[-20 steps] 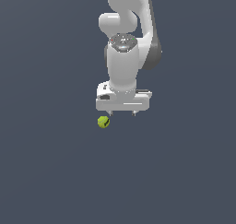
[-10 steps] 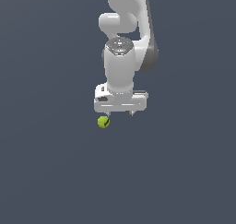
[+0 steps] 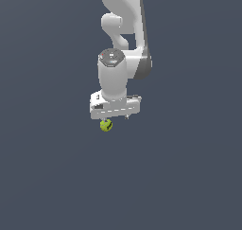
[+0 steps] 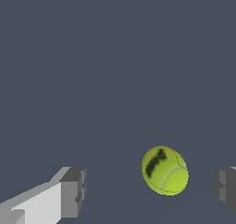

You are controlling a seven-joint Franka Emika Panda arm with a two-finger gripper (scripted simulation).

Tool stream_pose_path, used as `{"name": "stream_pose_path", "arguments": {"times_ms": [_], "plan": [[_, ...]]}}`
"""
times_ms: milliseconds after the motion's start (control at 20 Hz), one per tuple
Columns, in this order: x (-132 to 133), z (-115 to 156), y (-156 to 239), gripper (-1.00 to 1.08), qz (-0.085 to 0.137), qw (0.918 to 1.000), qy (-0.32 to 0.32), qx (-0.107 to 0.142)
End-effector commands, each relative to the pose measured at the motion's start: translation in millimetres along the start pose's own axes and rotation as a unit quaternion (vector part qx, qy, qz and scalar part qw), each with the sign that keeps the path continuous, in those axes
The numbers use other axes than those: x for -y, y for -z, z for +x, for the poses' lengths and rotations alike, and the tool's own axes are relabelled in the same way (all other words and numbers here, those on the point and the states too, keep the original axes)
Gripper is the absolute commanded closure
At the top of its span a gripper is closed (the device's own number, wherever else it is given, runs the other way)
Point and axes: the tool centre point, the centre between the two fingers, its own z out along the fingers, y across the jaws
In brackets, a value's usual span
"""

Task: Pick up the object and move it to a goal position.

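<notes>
The object, a small yellow-green ball [image 3: 106, 125] with dark curved markings, lies on the dark grey floor. In the exterior view it sits just below the left end of the white gripper [image 3: 116, 117], which points down over it. In the wrist view the ball [image 4: 164, 170] shows between the two grey fingertips [image 4: 73, 191], nearer the one at the picture's edge and touching neither. The gripper [image 4: 150, 191] is open and empty.
The white arm [image 3: 124, 25] rises behind and above the hand. Plain dark grey floor [image 3: 189, 177] lies all around, with no other object in view.
The hand has come down and shifted toward the exterior view's left, closer over the ball. The ball has not moved.
</notes>
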Motion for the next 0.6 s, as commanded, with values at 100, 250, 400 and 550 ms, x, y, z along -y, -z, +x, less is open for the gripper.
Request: {"name": "stream_pose_path", "arguments": {"times_ms": [100, 250, 400, 550], "plan": [[-18, -15, -19, -0.92, -0.001, 0.999, 0.044, 0.005], [-28, -24, -31, -0.92, -0.001, 0.9974, 0.072, 0.009], [-36, -33, -40, -0.92, -0.001, 0.9955, 0.094, 0.011], [-42, -39, -48, -0.92, -0.001, 0.9936, 0.112, 0.013]]}}
